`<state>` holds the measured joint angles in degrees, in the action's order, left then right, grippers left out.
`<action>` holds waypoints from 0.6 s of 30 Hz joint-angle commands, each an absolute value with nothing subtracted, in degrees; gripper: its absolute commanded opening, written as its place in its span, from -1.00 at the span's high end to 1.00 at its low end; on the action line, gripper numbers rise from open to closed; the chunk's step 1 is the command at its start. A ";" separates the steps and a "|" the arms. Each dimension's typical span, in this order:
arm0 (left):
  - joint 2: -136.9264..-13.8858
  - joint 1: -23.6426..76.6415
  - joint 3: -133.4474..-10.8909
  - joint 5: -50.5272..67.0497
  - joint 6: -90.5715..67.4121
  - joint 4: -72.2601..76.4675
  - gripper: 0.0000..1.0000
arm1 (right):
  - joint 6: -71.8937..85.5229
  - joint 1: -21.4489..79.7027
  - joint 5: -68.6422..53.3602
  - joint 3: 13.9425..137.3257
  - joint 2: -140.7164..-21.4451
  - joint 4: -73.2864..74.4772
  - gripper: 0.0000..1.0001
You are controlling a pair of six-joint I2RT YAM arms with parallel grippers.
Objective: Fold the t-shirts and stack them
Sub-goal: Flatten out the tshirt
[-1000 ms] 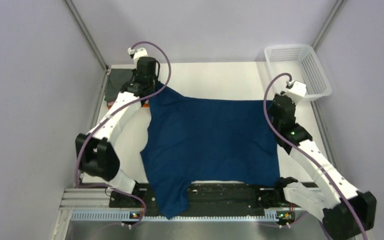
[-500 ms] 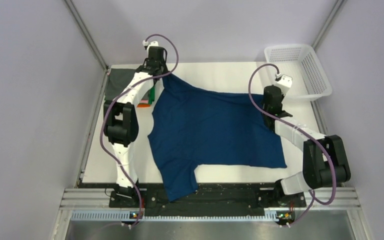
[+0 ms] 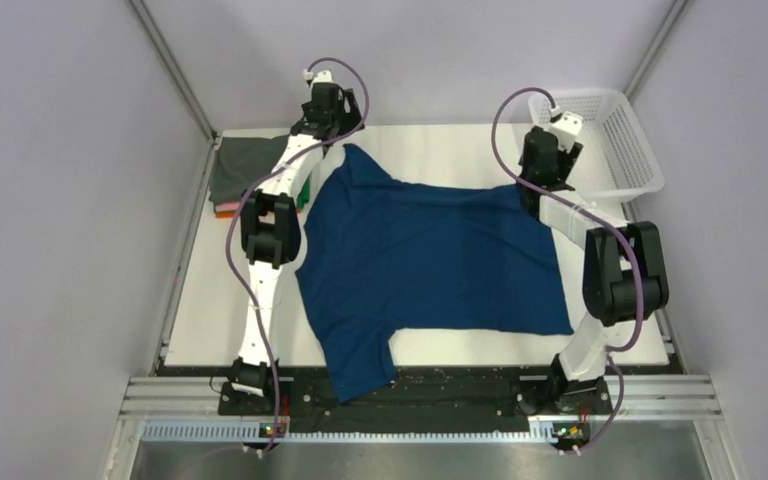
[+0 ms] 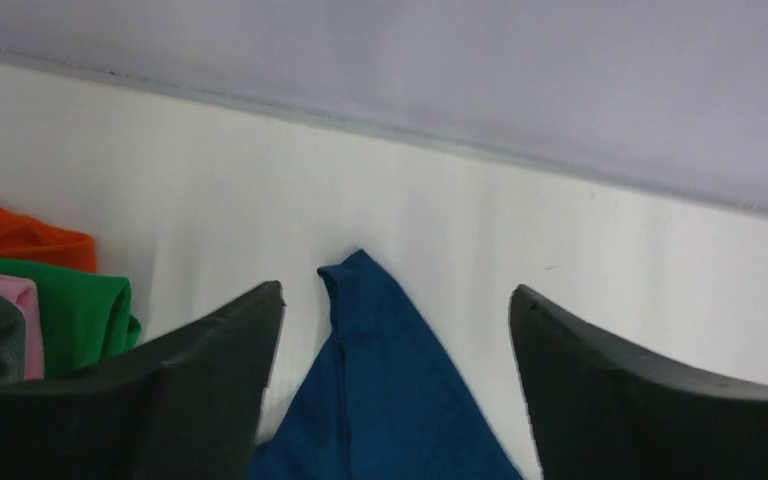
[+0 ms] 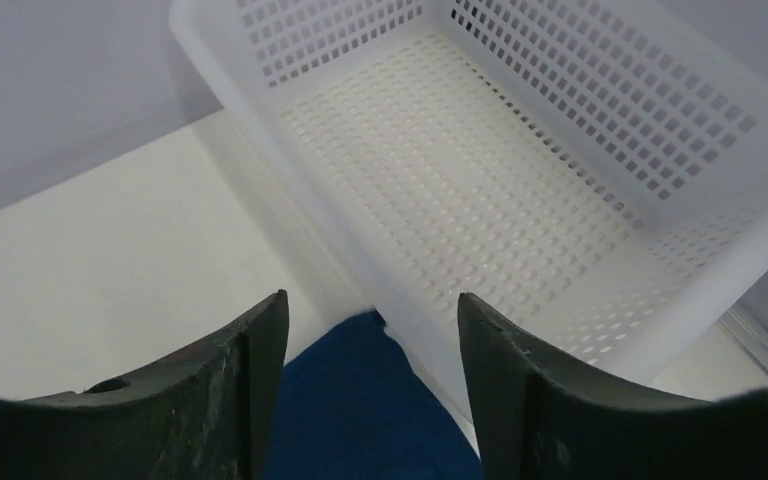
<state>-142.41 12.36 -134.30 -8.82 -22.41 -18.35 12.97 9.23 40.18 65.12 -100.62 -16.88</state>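
- Navy t-shirt (image 4: 380,400): its far-left corner lies flat on the white table (image 4: 560,250), in the gap between the fingers (image 4: 210,370) of the left gripper (image 4: 397,300). They stand wide apart and pinch nothing.
- At the navy t-shirt's far-right corner, the fingers (image 5: 520,400) of the right gripper (image 5: 372,300) are likewise spread. The cloth lies loose under the gap (neither pad has hold of it).
- The white mesh basket (image 5: 440,200) sits just beyond that far-right corner. The cloth reaches the foot of its near wall, though whether the two touch cannot be told. Inside it only its own perforated floor and walls show.
- The folded shirts (image 4: 70,315) form a stack just left of the navy t-shirt's far-left corner.
- The left wrist view shows the stack edge-on, with orange farthest, then green, pink and dark grey (four separate layers). The top view shows mostly the grey one lying on top, with thin pink, orange and green edges at its side.
- Only the top view shows the navy t-shirt whole. It is spread flat across the middle of the table, and the sleeve at its near-left hangs over the table's near edge onto the black base rail (image 3: 460,385).
- Both the right wrist view and the top view look down into the basket. The top view shows it from above, off the navy t-shirt's far-right corner.
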 commanded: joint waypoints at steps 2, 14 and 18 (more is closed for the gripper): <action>-136.01 12.34 -130.33 -4.95 -24.78 -15.63 -0.97 | 11.54 9.21 34.89 66.40 -95.14 -16.49 -0.37; -109.64 18.54 -98.60 -4.93 -32.46 -26.47 -0.97 | 27.45 16.65 14.66 52.61 -82.93 -2.61 -0.97; -99.02 23.60 -80.90 -5.59 -36.84 -27.70 -0.98 | 29.97 24.06 20.37 47.43 -81.03 6.15 -0.97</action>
<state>-108.22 18.90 -93.49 -4.62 -31.48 -24.88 25.32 17.69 19.99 52.03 -83.68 -3.88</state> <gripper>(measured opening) 0.986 0.985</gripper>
